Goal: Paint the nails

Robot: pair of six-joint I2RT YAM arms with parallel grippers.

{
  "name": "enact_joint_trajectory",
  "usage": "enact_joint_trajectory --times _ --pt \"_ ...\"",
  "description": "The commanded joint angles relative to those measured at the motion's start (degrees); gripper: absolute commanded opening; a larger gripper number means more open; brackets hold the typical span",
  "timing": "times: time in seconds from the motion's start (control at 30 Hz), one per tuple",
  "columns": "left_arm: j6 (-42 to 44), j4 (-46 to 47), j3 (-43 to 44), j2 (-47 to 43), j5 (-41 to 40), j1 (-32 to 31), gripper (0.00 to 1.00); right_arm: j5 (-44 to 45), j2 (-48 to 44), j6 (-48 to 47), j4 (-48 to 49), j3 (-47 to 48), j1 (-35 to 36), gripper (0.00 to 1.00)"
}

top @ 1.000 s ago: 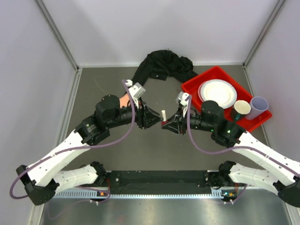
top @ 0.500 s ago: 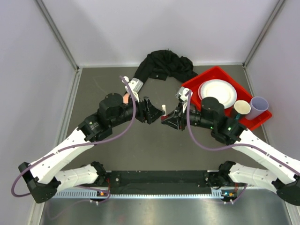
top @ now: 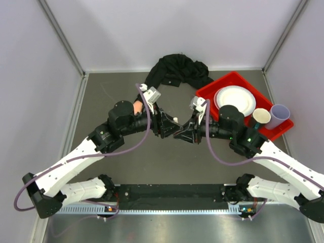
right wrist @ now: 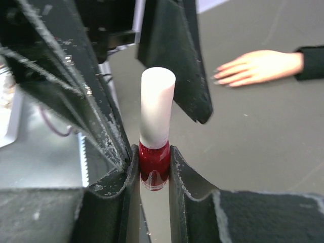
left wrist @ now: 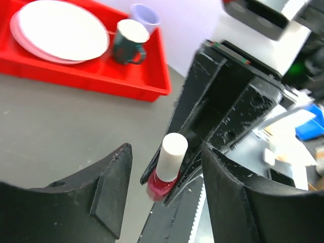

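Beyond the bottle (in right jaws), mannequin hand flat, nails pointing view-left.

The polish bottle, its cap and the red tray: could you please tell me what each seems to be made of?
The polish bottle: probably glass, glossy deep red with bright highlights. Its cap: apparently plastic, matte white, evenly dull. The red tray: likely moulded plastic, smooth, uniform colour, slight sheen on the wall.
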Motion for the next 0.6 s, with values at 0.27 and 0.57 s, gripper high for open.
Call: enact_joint_trajectory --times 0.27,0.57 --pt "-1.87 16.62 -4.74 -4.62 17.32 0.26 0.52 -12.65 -2.67 0.39 6.1 0.5 0.53 0.0" --pt "-0.56 13.56 -3.95 -4.88 15.93 0.26 0.23 -13.45 -1.96 0.56 6.46 0.85 0.53 0.0"
